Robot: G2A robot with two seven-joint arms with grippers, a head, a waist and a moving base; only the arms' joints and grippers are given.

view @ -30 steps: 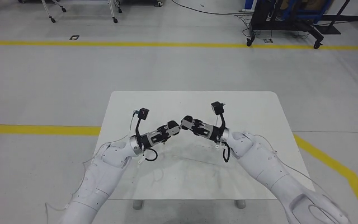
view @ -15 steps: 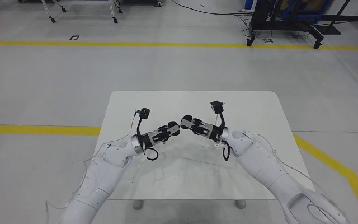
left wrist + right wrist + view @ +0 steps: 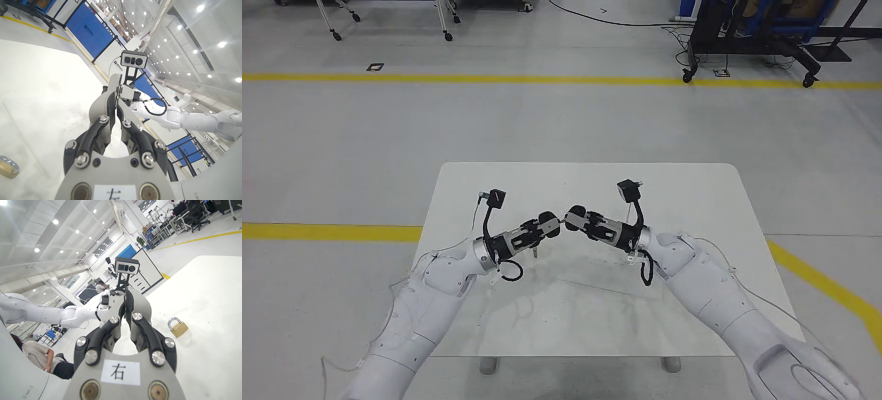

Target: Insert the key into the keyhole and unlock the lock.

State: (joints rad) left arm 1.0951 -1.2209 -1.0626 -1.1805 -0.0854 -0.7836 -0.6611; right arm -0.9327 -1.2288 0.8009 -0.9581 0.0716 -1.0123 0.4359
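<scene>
Above the white table (image 3: 682,200) my two grippers meet tip to tip. The left gripper (image 3: 115,94) (image 3: 553,221) is shut, and a thin silver piece (image 3: 117,92), apparently the key, stands edge-on at its fingertips. Facing it, the right gripper (image 3: 126,296) (image 3: 569,214) has its pads pressed together; whether they touch the key is hidden. A brass padlock (image 3: 178,329) with a silver shackle stands on the table below and beside the grippers. One corner of the padlock (image 3: 7,167) peeks in at the edge of the left wrist view.
The table's edge (image 3: 208,256) runs beyond the padlock, with bare tabletop (image 3: 37,85) all around it. A seated person (image 3: 39,353) is in the room behind, away from the table.
The left arm has shifted slightly up the table; the meeting point of the two grippers moved with it. The right arm hardly moved.
</scene>
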